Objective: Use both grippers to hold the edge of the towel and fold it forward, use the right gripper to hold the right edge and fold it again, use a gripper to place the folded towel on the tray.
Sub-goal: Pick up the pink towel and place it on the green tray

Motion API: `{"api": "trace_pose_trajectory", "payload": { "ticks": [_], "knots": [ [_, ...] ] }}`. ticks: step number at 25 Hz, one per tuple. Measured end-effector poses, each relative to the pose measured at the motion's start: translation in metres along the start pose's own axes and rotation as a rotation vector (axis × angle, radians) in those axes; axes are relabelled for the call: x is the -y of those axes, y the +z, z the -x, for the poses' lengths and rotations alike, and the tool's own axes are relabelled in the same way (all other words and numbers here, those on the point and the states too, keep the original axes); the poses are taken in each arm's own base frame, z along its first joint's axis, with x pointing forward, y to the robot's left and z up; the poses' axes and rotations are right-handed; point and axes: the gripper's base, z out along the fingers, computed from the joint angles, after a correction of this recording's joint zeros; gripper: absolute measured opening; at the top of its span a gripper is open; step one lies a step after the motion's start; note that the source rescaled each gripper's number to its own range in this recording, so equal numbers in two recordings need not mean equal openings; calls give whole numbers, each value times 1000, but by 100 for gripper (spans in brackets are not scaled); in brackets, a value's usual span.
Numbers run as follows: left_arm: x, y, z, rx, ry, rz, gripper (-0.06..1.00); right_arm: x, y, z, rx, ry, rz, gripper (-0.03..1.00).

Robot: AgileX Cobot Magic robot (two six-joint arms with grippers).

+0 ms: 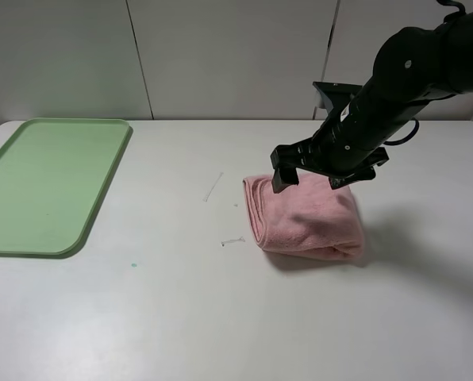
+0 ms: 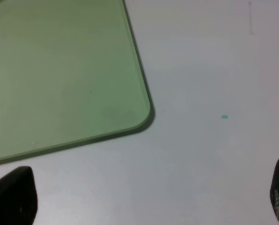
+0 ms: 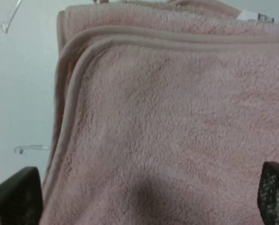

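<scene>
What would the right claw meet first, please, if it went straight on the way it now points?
Most likely the towel: the open right claw points at its top layer with nothing between; the gap is unclear.

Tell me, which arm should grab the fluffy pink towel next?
Right: the open right gripper hangs over the fluffy pink terry towel, while the left gripper is away beside the flat light green plastic tray.
</scene>
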Motion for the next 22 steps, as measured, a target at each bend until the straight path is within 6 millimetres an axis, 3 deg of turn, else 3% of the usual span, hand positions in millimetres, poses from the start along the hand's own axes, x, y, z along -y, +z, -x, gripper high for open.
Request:
{"api": "trace_pose_trajectory", "payload": {
  "ticks": [7, 14, 22],
  "knots": [
    [0, 0, 0, 0, 0, 0, 100, 0, -8, -4, -38, -2, -1, 100],
    [0, 0, 0, 0, 0, 0, 100, 4, -55, -14, -50, -106, -72, 100],
    [0, 0, 0, 0, 0, 0, 100, 13, -105, -41, -65, -173, -137, 100]
  ]
}}
